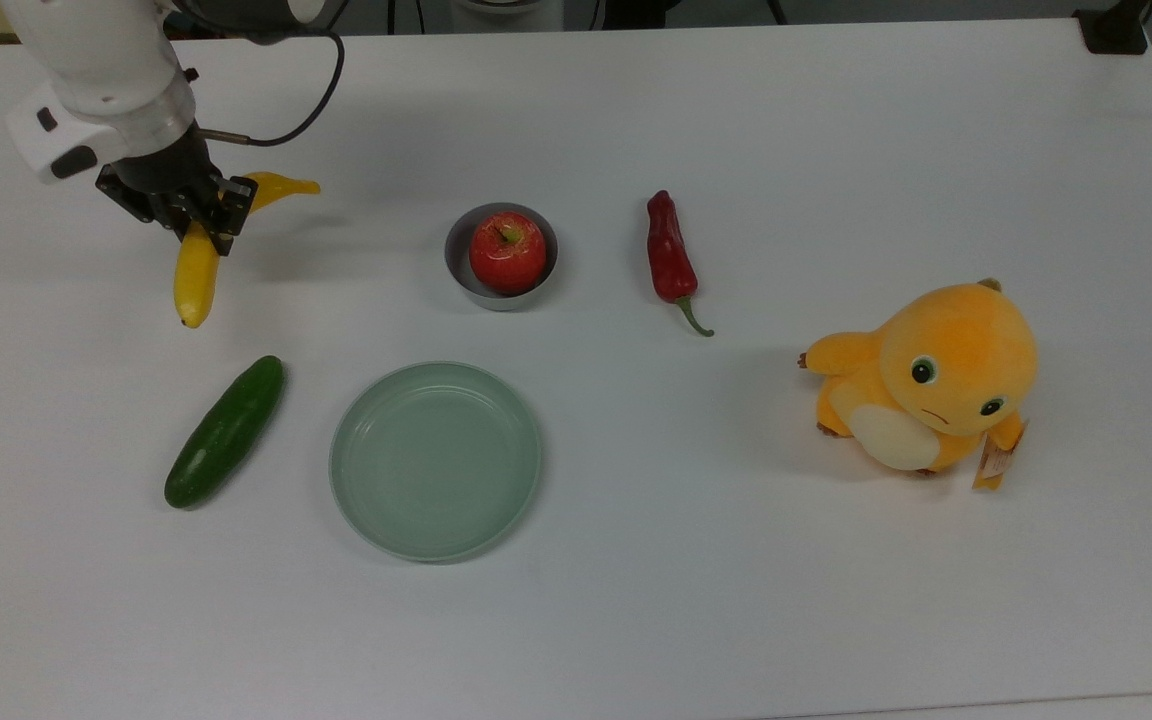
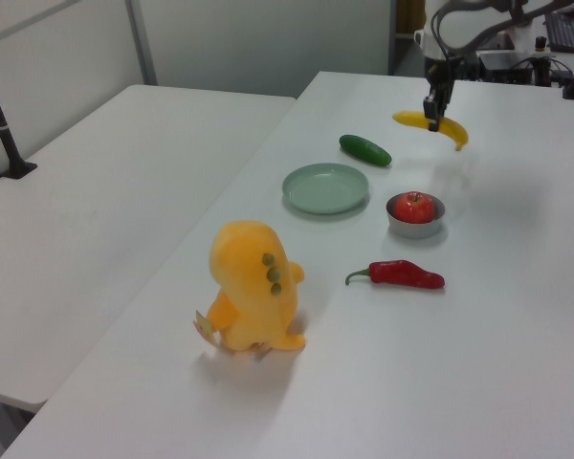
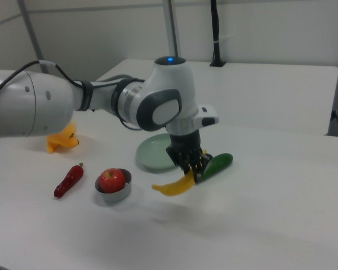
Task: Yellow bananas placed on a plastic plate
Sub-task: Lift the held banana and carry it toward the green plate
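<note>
Even, bright overhead light, diffuse; the white counter (image 1: 736,600) reads slightly blue-grey in the top view. Shadows soft and faint: a pale smudge beside the plush toy (image 1: 926,390), a weak one under the banana (image 3: 174,185) in the right view. No hard glare. Mild softness and compression noise; background walls dimmer.
</note>
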